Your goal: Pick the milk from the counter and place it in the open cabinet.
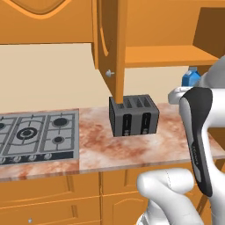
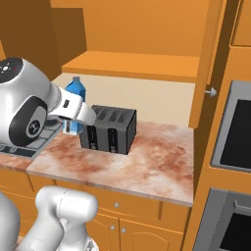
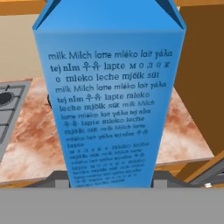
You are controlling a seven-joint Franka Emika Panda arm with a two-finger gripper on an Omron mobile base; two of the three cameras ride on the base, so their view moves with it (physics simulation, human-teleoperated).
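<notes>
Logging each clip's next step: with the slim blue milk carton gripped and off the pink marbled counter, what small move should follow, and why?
Probably lift a little more, then carry toward the shelf. The gripper is shut on the slim blue milk carton, whose top sits below the plain orange shelf of the open cabinet. The dark four-slot toaster stands on the pink marbled counter just beside it, so rising first avoids it.

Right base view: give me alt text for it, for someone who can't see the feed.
The end effector holds the blue milk carton upright, lifted beside a dark toaster on the pink marbled counter. Above and behind, the open cabinet shows a bare orange shelf, its door swung out to the right.
</notes>
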